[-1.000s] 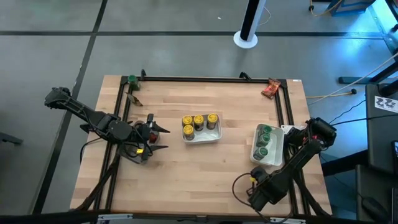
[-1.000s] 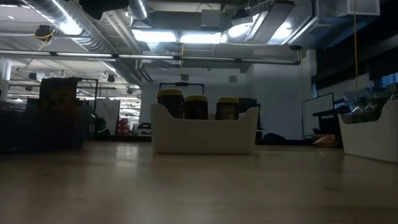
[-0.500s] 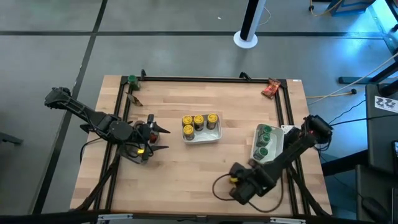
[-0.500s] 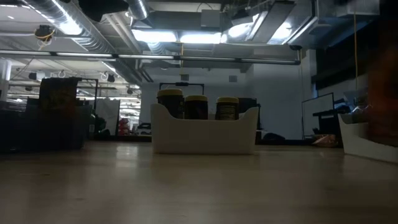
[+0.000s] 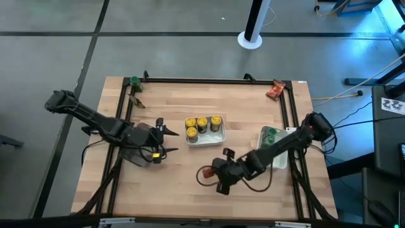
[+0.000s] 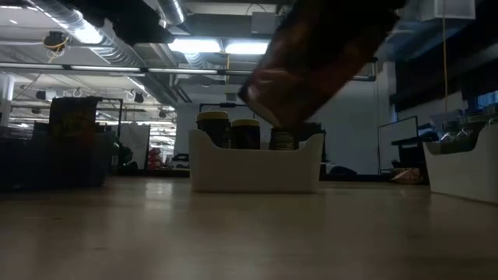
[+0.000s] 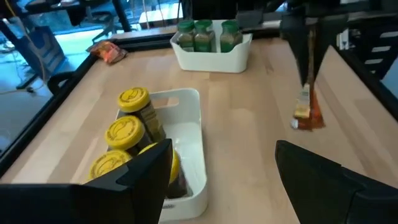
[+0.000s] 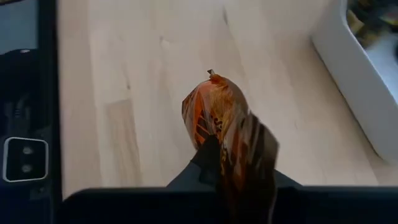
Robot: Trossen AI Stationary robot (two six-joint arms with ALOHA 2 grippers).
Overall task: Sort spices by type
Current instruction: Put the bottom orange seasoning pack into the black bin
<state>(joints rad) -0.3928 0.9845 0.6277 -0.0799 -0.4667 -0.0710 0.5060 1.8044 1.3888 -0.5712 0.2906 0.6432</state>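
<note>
In the high view, the right gripper (image 5: 219, 178) is reaching out over the bare wood at about six o'clock from the white tray of yellow-lidded jars (image 5: 204, 125), its jaws pinched shut on a red-orange packet, the packet itself just visible from above. The left gripper (image 5: 161, 140) is waiting at nine o'clock of that tray with its fingers spread and nothing between them. The tray of green-lidded jars (image 5: 269, 145) is sitting at three o'clock on the table, and another red-orange packet (image 5: 274, 90) is lying at the one o'clock corner, on the frame rail, probably next to be fetched.

In the low view, the held packet (image 6: 315, 54) is hanging blurred above the table, in front of the yellow-lid tray (image 6: 253, 162), so it is being carried rather than resting.

In the left wrist view, the packet (image 7: 307, 113) is dangling from the right arm's closed fingertips, clear of the wood and well apart from both trays; pinching one edge is letting the flat packet hang freely. The yellow-lidded jars (image 7: 127, 132) are standing grouped in their tray, the green-lidded jars (image 7: 203, 34) in theirs, each type being kept together.

In the right wrist view, the packet (image 8: 225, 127) is being gripped at its upper end, above bare table, likely heading for a spot of its own.
</note>
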